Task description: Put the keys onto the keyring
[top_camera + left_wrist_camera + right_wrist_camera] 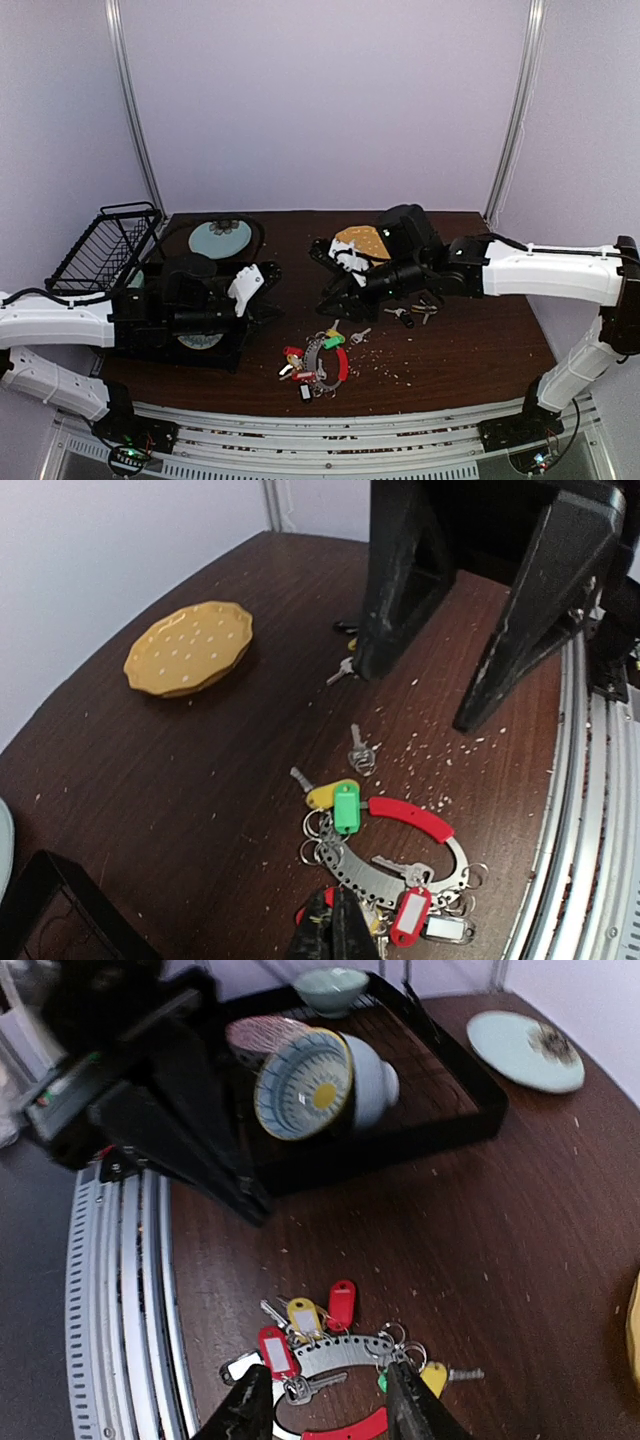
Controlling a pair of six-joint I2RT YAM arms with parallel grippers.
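Two grippers are over the dark table [470, 350]. The right gripper [328, 1380] has its fingers [245, 1410] spread wide, with nothing between them, and it hangs just above the keyring [345, 1352]. The left gripper [335, 925] has its tips pressed together, and I see nothing held in them.

The keyring lies flat on the table near the front edge, between the two arms. Its red curved section is on the side of the right arm. Red, yellow and green tags hang on it, and one silver key [405, 868] lies across the metal part.

Some of the keys [410, 315] lie loose on the table, apart from the ring, more to the right arm's side. One small key [360, 752] is near the ring but does not touch it.

Many white crumbs [440, 750] are scattered around. Behind the keys is a yellow plate [190, 645]. On the left side stands a black tray [470, 1120] with a patterned bowl [305, 1085] tipped on its side, and further back are a light blue plate [525, 1050] and a wire rack [105, 245].
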